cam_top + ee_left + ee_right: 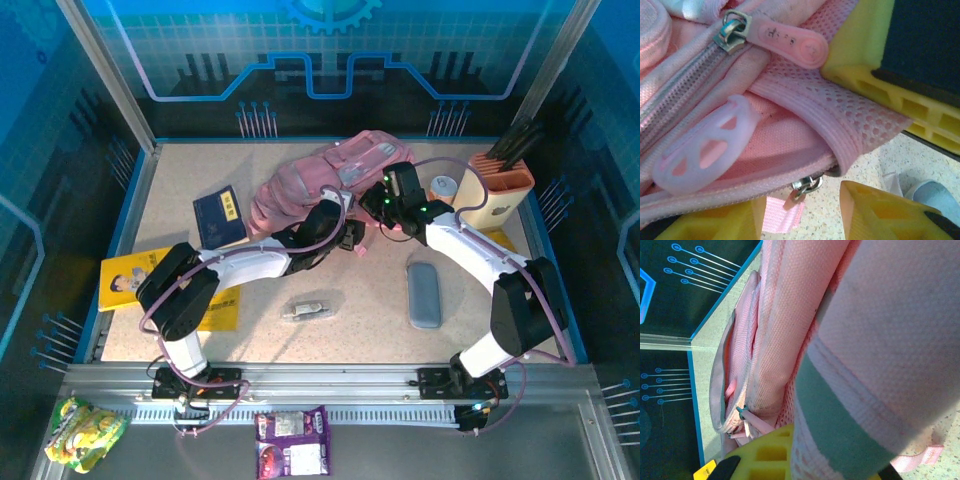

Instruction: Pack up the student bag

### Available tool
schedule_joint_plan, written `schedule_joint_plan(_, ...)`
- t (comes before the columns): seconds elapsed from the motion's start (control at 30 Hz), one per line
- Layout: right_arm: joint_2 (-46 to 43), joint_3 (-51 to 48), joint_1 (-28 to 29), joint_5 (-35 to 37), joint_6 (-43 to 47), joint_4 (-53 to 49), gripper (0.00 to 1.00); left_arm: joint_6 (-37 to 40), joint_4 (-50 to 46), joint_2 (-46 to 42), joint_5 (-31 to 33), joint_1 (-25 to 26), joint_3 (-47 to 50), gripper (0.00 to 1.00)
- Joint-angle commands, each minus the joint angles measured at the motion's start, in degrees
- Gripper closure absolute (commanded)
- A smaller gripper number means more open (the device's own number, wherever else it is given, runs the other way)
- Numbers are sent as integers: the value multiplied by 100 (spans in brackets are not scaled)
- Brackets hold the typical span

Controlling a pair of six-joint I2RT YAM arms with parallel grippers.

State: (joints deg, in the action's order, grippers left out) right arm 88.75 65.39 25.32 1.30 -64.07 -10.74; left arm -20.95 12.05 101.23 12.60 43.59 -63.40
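The student bag [310, 180] lies crumpled at the back middle of the table, pink with zipped pockets. My left gripper [348, 238] is at its near right edge. In the left wrist view its yellow fingers [875, 210] stand apart on either side of a small metal zip slider with a pink pull [802, 192], touching neither. Above that run a closed zip with a pink tab [790, 45] and a pale rubber tab [705, 145]. My right gripper [392, 205] is shut on the bag's mesh and teal-banded fabric [850, 420], holding that side up.
A dark blue book [220, 217] and a yellow book [150, 285] lie at the left. A small clear packet [310, 309] and a grey pencil case [424, 293] lie in front. An orange holder [500, 190] and a drink can [443, 188] stand back right.
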Motion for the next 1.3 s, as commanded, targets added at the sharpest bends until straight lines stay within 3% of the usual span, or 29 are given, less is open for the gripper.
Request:
schedule_joint_plan(0.0, -51, 187, 118, -482, -44, 134, 100, 37, 733, 85, 118, -57, -313, 60)
schedule_joint_plan(0.53, -165, 20, 53, -482, 63, 255, 100, 22, 706, -286, 430, -121, 67, 100)
schedule_joint_plan(0.9, -214, 206, -328, -776, 628, 108, 100, -604, -922, -1003, 490, -232, 601, 100)
schedule_joint_plan(1.03, 6, 448, -592, -1268, 851, -42, 100, -675, -1439, -1214, 427, -352, 807, 100)
schedule_joint_plan(1.27, 77, 609, -625, -1400, 1090, -204, 100, -573, -1498, -1254, -82, -389, 837, 100)
